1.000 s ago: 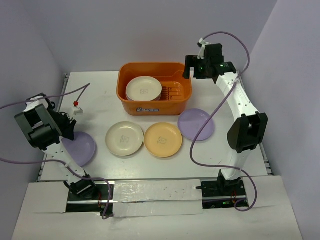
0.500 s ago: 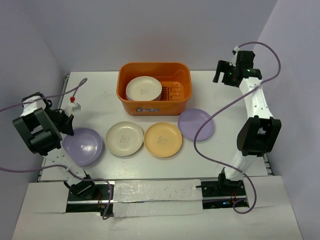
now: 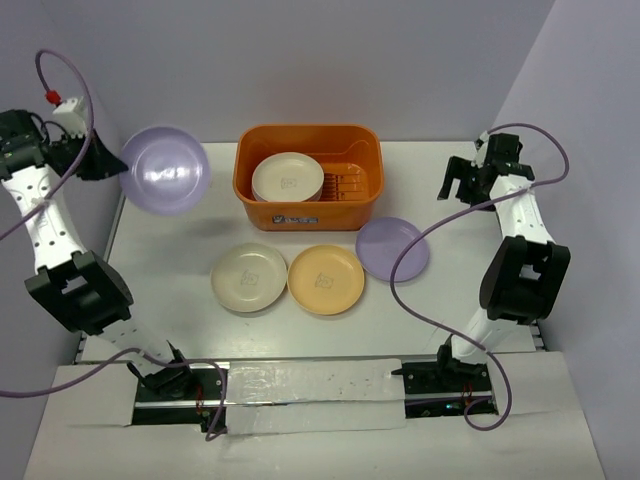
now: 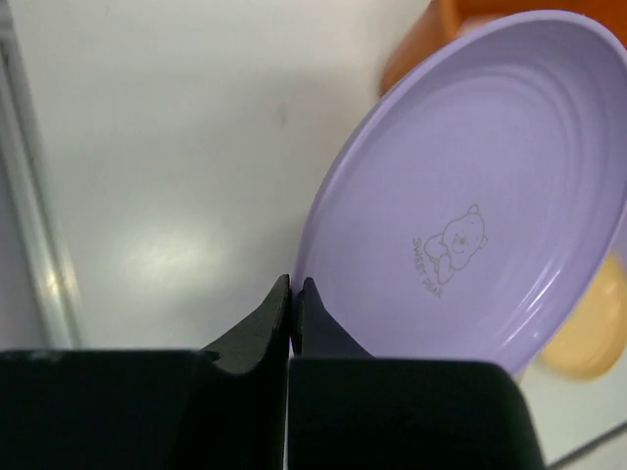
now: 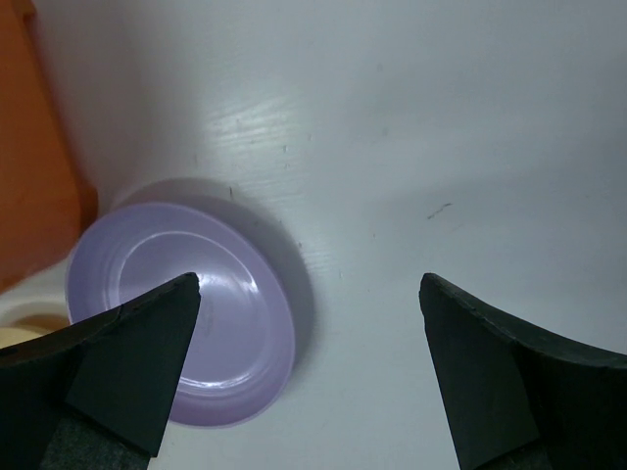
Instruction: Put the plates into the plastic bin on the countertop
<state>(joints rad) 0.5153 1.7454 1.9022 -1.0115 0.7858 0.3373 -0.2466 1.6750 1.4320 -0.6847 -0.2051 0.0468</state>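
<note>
Top external view: left fingers [image 3: 108,165], upper left of the frame, clamped on the left rim of the held lavender plate [image 3: 165,170], which hangs tilted in the air, left of the plastic bin [image 3: 300,129] and apart from it. The bin stands at upper centre on the worktop [image 3: 180,250] and contains one cream plate [image 3: 288,177] lying flat in its left half. A second cream plate [image 3: 250,277], a yellow-orange plate [image 3: 326,279] and a second lavender plate [image 3: 393,248] rest on the worktop in front of the bin. Right fingers [image 3: 450,183], right of the bin, hold nothing. Left wrist view: left fingers [image 4: 260,328] pressed together on the thin rim of the held lavender plate [image 4: 470,196], its bear print facing the camera; an orange corner of the bin [image 4: 460,15] shows at the top edge. Right wrist view: right fingers [image 5: 137,333] wide apart and empty above the worktop, with the second lavender plate [image 5: 216,294] at lower left below them. Step judged in hand: carrying the held plate to the bin. The next move calls for travel rightward over the bin wall, levelling the plate above the cream one or the bare slotted floor, then release.
</note>
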